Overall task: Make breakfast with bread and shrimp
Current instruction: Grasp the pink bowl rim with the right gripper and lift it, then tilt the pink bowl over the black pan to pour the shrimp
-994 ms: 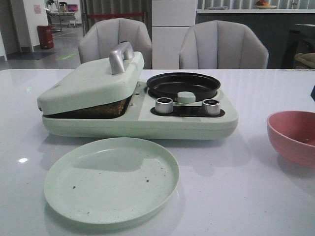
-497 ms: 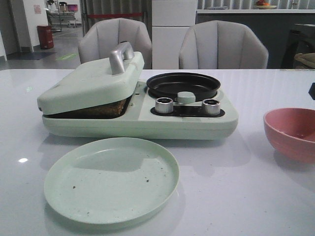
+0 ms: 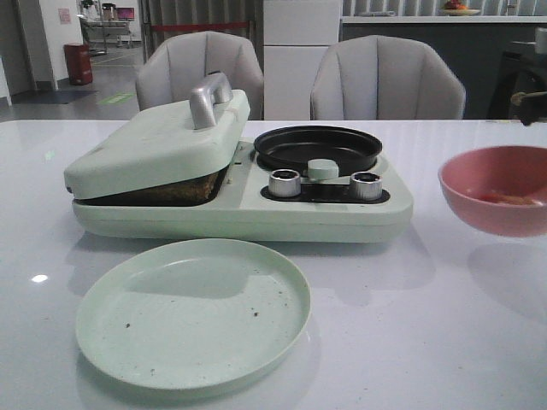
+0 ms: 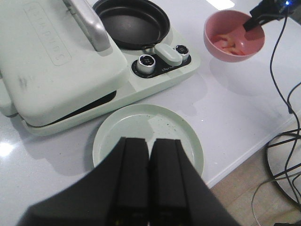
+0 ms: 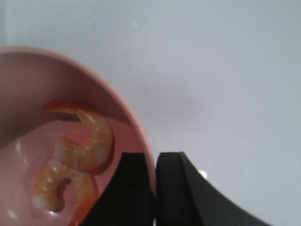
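Two curled pink-orange shrimp (image 5: 89, 141) lie in a pink bowl (image 5: 28, 89). My right gripper (image 5: 155, 157) is shut on the bowl's rim, one finger inside and one outside. In the front view the bowl (image 3: 483, 213) hangs above the table at the right, clear of its shadow. A brown edge of bread (image 3: 184, 189) shows in the gap under the half-shut lid (image 3: 154, 141) of the pale green breakfast maker. My left gripper (image 4: 149, 141) hovers shut and empty over the green plate (image 4: 141, 120).
The breakfast maker (image 3: 325, 213) has a round black pan (image 3: 318, 147) and two silver knobs on its right half. The empty green plate (image 3: 192, 312) with a few crumbs lies in front of it. Two grey chairs stand behind the table. Cables hang past the table edge (image 4: 282, 89).
The pink bowl has risen off the table and shifted left, toward the breakfast maker. The plate, the lid and the pan have not moved.
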